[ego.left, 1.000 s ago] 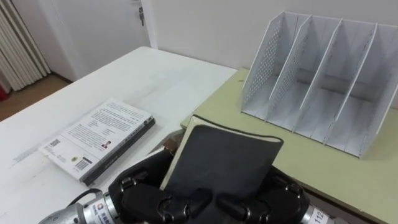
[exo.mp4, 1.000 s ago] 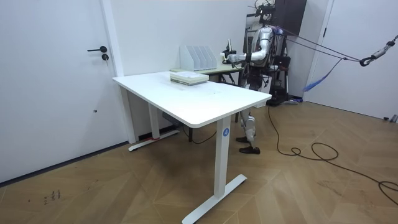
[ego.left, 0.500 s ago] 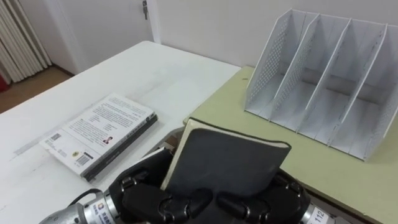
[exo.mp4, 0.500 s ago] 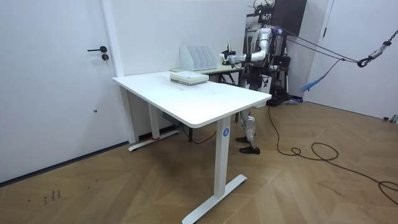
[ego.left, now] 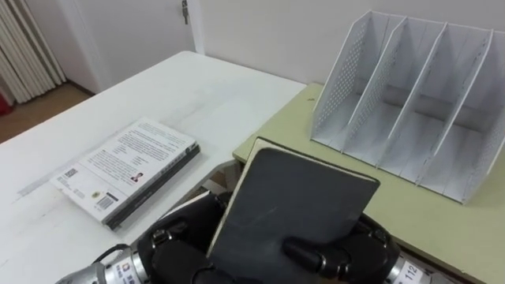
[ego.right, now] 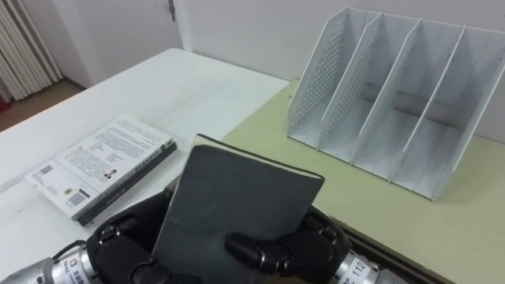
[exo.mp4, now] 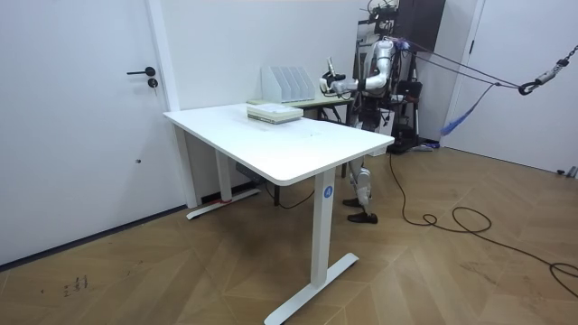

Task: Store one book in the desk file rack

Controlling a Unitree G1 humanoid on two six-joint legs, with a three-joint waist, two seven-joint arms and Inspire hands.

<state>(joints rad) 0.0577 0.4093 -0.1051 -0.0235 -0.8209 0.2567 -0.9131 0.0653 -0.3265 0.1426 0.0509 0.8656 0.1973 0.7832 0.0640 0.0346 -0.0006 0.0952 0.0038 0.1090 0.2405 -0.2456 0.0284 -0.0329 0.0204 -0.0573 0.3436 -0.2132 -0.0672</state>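
I hold a dark grey book [ego.left: 296, 209] upright, low in front of me. My right hand [ego.left: 331, 256] is closing on it, with fingers curled over the bottom of its front cover. My left hand [ego.left: 170, 252] sits at the book's lower left edge, partly behind it. The white perforated file rack [ego.left: 410, 102] with several open slots stands on the pale green table [ego.left: 442, 229], beyond the book and to its right. In the room view I stand at the far end of the white desk, arms raised toward the rack [exo.mp4: 289, 83].
A second book [ego.left: 126, 170] with a white printed cover lies flat on the white desk [ego.left: 189, 102] to my left. The green table butts against the desk's right edge. A wall rises behind the rack.
My left hand has come off the book's front cover, where it was curled before. The right hand is now closing on the book, which leans further right.
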